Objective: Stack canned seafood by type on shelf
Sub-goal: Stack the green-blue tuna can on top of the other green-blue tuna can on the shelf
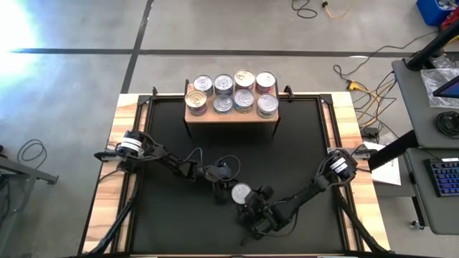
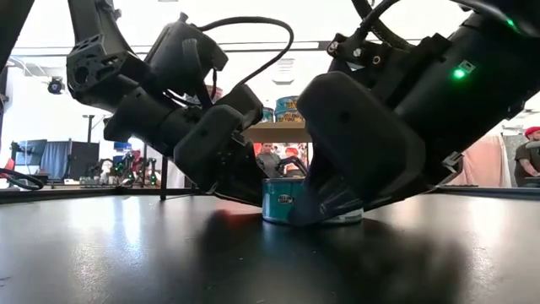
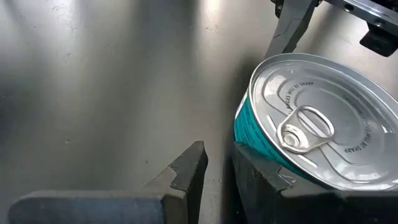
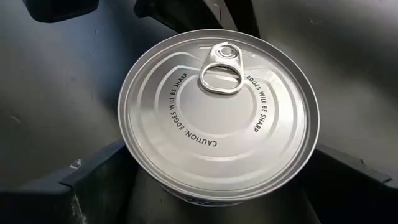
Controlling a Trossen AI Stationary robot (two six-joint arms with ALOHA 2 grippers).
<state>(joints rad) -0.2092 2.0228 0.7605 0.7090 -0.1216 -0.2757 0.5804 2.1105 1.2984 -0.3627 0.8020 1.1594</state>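
Observation:
One silver-lidded can (image 1: 242, 192) with a teal side label stands upright on the black mat (image 1: 165, 143), near the table's front. My left gripper (image 3: 219, 168) is beside it on its left, fingers nearly together with nothing between them. My right gripper (image 4: 221, 171) is open, slanting down from the near right, one finger on each side of this can (image 4: 217, 118). The shelf (image 1: 231, 118) stands at the far edge on thin black legs. It carries several cans (image 1: 244, 99) in two rows, mostly silver-lidded, two gold. My left gripper lies with the outer side of one finger (image 3: 267, 180) against the can's teal side wall (image 3: 244, 134), low on its left side. It comes slanting down from the table's left. The can stands flat on the mat. My right gripper straddles the can; whether its fingers (image 4: 93, 174) touch the wall I cannot tell.
Both arms crowd around the can (image 2: 287, 201) near the mat's front middle. Bare mat lies between the can and the shelf. Light wooden table strips (image 1: 115, 143) border the mat on the left and right. Loose cables (image 1: 358, 86) lie on the floor beyond.

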